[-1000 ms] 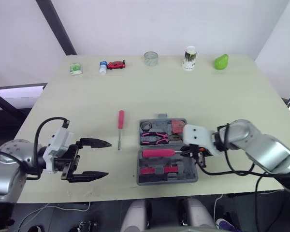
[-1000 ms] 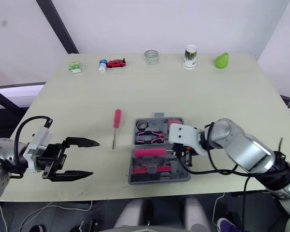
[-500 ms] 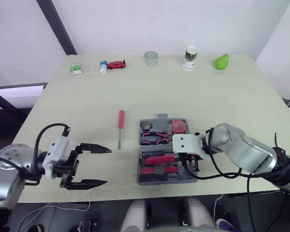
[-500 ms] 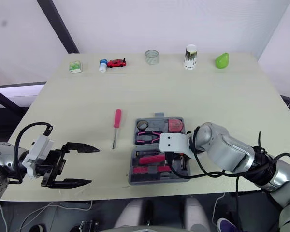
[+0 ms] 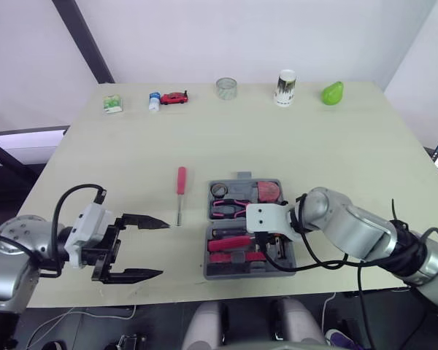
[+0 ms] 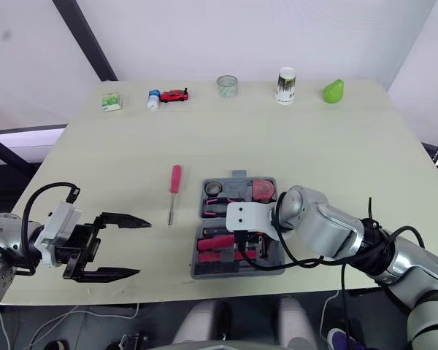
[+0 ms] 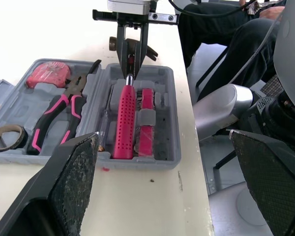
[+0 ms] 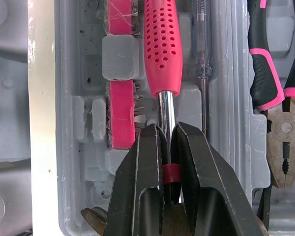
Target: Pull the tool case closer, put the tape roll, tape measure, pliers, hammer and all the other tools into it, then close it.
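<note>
The grey tool case [image 5: 286, 254] lies open near the table's front edge. Its far half holds the tape roll [image 5: 219, 190], pink-handled pliers [image 5: 233, 208] and red tape measure [image 5: 269, 192]. My right gripper [image 8: 166, 130] is shut on the hammer's metal shaft, just above the case's near half. The hammer's red dotted handle [image 5: 230, 243] points left and lies slightly tilted beside a red bit holder [image 5: 233, 256]. A red screwdriver [image 5: 180, 187] lies on the table left of the case. Further left my left gripper [image 5: 150, 248] stands open and holds nothing.
Along the table's back edge stand a green box [image 5: 112, 105], a small bottle [image 5: 155, 100], a red toy car [image 5: 176, 97], a clear jar [image 5: 227, 88], a paper cup [image 5: 285, 87] and a green pear [image 5: 332, 92].
My right gripper has carried the hammer left and toward the front, over the case's near half; the handle now tilts. The left gripper has drifted slightly toward the front and stays open.
</note>
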Robot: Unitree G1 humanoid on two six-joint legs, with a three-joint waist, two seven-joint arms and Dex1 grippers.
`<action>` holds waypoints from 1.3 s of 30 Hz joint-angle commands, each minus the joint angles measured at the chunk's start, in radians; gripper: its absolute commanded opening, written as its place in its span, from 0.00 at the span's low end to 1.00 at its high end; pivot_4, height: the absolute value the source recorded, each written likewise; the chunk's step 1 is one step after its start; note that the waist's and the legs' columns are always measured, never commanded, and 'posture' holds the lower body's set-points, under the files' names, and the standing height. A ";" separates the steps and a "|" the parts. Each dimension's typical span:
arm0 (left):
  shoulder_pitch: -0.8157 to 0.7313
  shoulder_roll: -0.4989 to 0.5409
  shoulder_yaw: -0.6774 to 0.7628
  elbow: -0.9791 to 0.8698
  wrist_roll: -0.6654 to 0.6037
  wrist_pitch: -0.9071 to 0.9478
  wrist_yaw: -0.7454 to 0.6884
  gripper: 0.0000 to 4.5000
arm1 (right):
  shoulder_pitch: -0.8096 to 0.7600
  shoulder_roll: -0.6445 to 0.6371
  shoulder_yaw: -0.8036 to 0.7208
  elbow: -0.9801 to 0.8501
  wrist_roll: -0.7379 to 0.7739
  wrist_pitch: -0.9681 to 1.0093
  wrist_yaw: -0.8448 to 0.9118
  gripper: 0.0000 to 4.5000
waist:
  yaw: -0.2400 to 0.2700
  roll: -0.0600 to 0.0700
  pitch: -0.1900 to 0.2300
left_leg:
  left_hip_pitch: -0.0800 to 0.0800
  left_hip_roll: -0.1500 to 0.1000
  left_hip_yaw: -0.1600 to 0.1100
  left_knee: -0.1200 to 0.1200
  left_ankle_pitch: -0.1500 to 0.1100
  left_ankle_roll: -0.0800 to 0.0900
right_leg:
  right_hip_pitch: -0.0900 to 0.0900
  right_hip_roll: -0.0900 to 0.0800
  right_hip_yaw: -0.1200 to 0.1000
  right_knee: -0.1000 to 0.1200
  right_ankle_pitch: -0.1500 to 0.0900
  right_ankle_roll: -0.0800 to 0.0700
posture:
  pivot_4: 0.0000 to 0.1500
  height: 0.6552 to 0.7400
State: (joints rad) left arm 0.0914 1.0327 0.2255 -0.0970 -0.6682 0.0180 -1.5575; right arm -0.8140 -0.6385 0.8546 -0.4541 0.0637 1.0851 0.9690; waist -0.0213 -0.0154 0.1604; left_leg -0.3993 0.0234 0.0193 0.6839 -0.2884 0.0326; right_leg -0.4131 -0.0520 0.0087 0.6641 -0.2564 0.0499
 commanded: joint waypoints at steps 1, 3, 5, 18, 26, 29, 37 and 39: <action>-0.007 0.001 0.027 -0.026 -0.013 0.004 -0.049 1.00 | -0.013 0.013 -0.001 -0.016 -0.007 -0.012 -0.007 0.01 | 0.000 0.000 0.000 | 0.000 0.000 0.000 0.000 0.000 0.000 | 0.000 0.000 0.000 0.000 0.000 0.000 | 1.00 1.00; -0.008 -0.001 0.027 -0.028 -0.014 0.007 -0.048 1.00 | -0.009 0.010 -0.002 -0.014 -0.008 -0.018 -0.005 0.01 | 0.000 0.000 0.000 | 0.000 0.000 0.000 0.000 0.000 0.000 | 0.000 0.000 0.000 0.000 0.000 0.000 | 1.00 1.00; -0.013 -0.004 0.022 -0.028 -0.014 0.011 -0.044 1.00 | -0.007 0.008 -0.004 -0.015 -0.006 -0.018 -0.003 0.23 | 0.000 0.000 0.000 | 0.000 0.000 0.000 0.000 0.000 0.000 | 0.000 0.000 0.000 0.000 0.000 0.000 | 1.00 1.00; -0.036 -0.022 0.015 -0.019 -0.007 0.023 -0.043 1.00 | 0.039 0.034 -0.100 -0.003 0.036 -0.081 -0.024 0.57 | 0.004 0.000 0.000 | 0.000 0.000 0.000 0.000 0.000 0.000 | 0.000 0.000 0.000 0.000 0.000 0.000 | 1.00 1.00; -0.037 -0.026 0.019 -0.025 -0.006 0.029 -0.037 1.00 | 0.253 0.118 -0.290 0.185 0.097 -0.462 -0.040 0.13 | 0.007 0.000 0.000 | 0.000 0.000 0.000 0.000 0.000 0.000 | 0.001 0.000 0.000 -0.001 0.000 0.000 | 1.00 1.00; -0.036 -0.025 0.022 -0.023 -0.006 0.029 -0.039 1.00 | 0.301 0.140 -0.328 0.236 0.110 -0.559 -0.033 0.01 | 0.007 -0.001 0.000 | 0.000 -0.001 0.001 0.000 0.000 0.000 | 0.001 -0.001 0.000 0.000 0.000 0.000 | 1.00 1.00; -0.038 -0.026 0.023 -0.033 -0.008 0.037 -0.035 1.00 | 0.346 0.162 -0.306 0.329 0.049 -0.663 -0.015 0.01 | 0.006 -0.001 0.000 | 0.000 0.000 0.001 0.000 0.000 0.000 | 0.001 0.001 0.001 0.000 0.000 0.000 | 1.00 1.00; -0.037 -0.026 0.025 -0.034 -0.008 0.038 -0.035 1.00 | 0.348 0.163 -0.306 0.341 0.037 -0.673 -0.009 0.01 | 0.007 -0.001 0.000 | 0.000 0.000 0.001 0.000 0.000 0.000 | 0.001 0.001 0.001 0.000 0.000 0.000 | 1.00 1.00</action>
State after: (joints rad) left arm 0.0554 1.0074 0.2258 -0.1058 -0.6683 0.0572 -1.5583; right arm -0.4608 -0.4824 0.5529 -0.0996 0.1057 0.4360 0.9528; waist -0.0144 -0.0160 0.1601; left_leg -0.3989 0.0231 0.0199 0.6839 -0.2884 0.0325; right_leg -0.4125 -0.0513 0.0095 0.6641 -0.2562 0.0501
